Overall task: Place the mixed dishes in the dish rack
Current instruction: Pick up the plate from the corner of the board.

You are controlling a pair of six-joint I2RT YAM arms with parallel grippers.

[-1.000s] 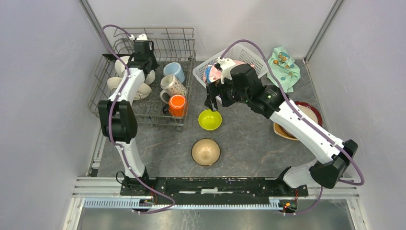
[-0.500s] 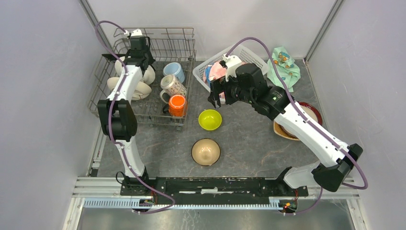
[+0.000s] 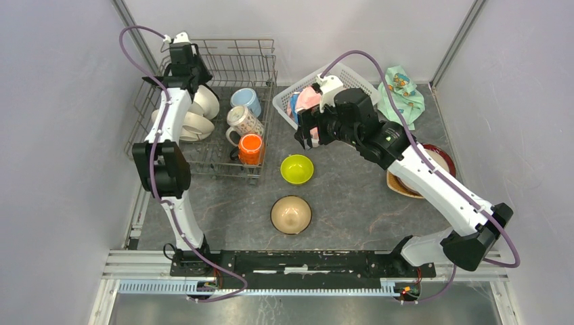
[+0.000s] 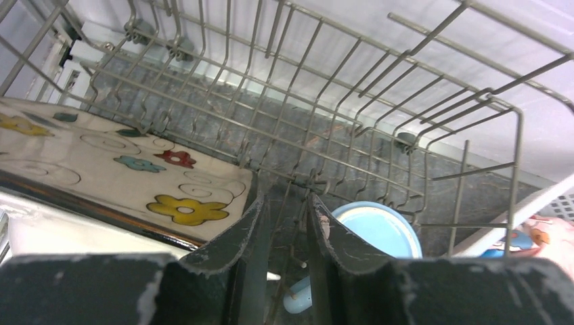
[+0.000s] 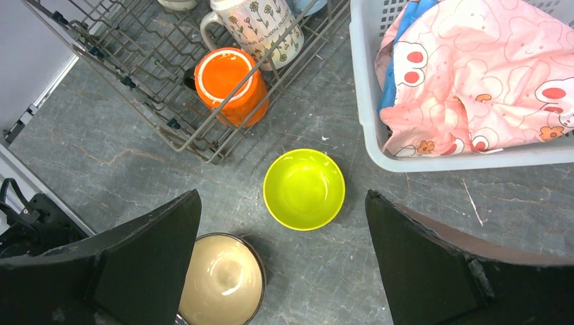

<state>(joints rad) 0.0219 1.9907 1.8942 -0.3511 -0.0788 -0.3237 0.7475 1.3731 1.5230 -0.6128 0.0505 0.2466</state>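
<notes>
The grey wire dish rack (image 3: 233,59) holds light-blue (image 3: 246,100), patterned (image 3: 244,122) and orange (image 3: 250,148) mugs, with plates and bowls (image 3: 196,120) stacked at its left. My left gripper (image 4: 288,203) hangs over the rack's back left, its fingers slightly parted and holding nothing; a flowered plate (image 4: 122,176) lies to its left and the light-blue mug (image 4: 376,230) just beyond it. A lime-green bowl (image 5: 304,189) and a tan bowl (image 5: 220,281) sit on the table. My right gripper (image 5: 281,196) is wide open above the lime bowl, apart from it.
A white lattice basket (image 3: 353,78) with a pink cloth (image 5: 487,68) stands at the back. A mint-green cloth (image 3: 401,91) lies beside it to the right. Red-rimmed and cream plates (image 3: 441,161) are stacked at the right, partly under my right arm.
My left gripper has pulled back and up toward the rack's back left corner. My right gripper has risen from the lime bowl and drawn back slightly; the bowl stays on the table.
</notes>
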